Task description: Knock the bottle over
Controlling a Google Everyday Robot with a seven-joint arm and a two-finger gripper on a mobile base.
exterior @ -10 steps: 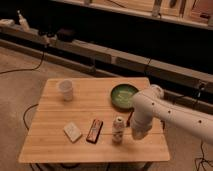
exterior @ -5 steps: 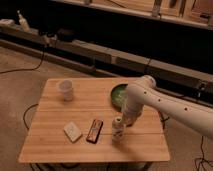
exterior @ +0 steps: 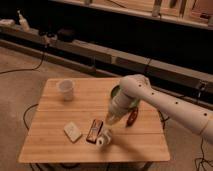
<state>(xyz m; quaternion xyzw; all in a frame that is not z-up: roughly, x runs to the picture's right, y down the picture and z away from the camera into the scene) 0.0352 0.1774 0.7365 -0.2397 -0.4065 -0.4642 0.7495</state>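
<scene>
The bottle (exterior: 104, 138) is small and whitish. It leans far over toward the front left on the wooden table (exterior: 60, 150), near the front middle, its round end facing the camera. My gripper (exterior: 112, 119) is at the end of the white arm (exterior: 165, 102), just above and to the right of the bottle. I cannot tell whether it touches the bottle.
A translucent cup (exterior: 66, 89) stands at the table's back left. A green bowl (exterior: 118, 93) sits half hidden behind the arm. A dark red oblong object (exterior: 131, 117), a dark bar packet (exterior: 94, 131) and a pale square block (exterior: 73, 131) lie near the bottle.
The arm has swung left across the table's middle. The bottle, upright before, has tipped over and shifted toward the front left.
</scene>
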